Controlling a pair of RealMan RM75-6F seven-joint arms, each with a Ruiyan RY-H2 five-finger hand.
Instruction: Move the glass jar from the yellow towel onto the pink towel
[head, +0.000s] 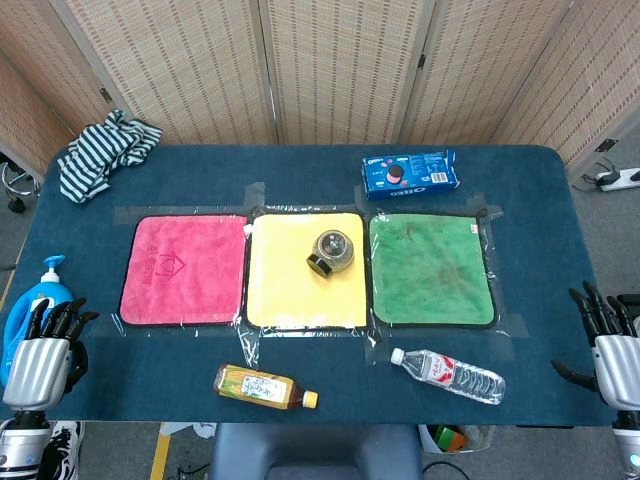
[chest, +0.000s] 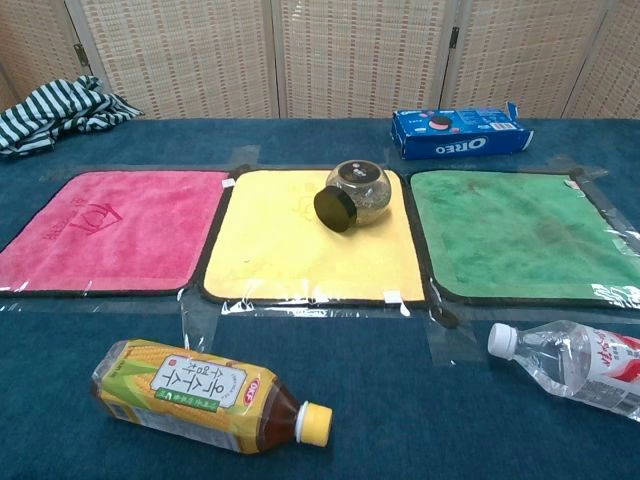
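A round glass jar (head: 331, 251) (chest: 356, 194) with a black lid lies on its side on the yellow towel (head: 290, 290) (chest: 290, 245), near that towel's far right part. The pink towel (head: 185, 268) (chest: 110, 225) lies flat just left of the yellow one with nothing on it. My left hand (head: 45, 350) hovers at the table's near left corner, fingers apart and holding nothing. At the near right corner my right hand (head: 608, 345) is likewise spread and holding nothing. Both hands are far from the jar and absent from the chest view.
A green towel (head: 432, 268) (chest: 515, 235) lies right of the yellow one. An Oreo box (head: 410, 172) (chest: 458, 131) stands behind it. A tea bottle (head: 265, 388) (chest: 205, 393) and a water bottle (head: 448, 375) (chest: 575, 362) lie near the front edge. Striped cloth (head: 100, 152) sits far left; a blue dispenser bottle (head: 35, 300) is beside my left hand.
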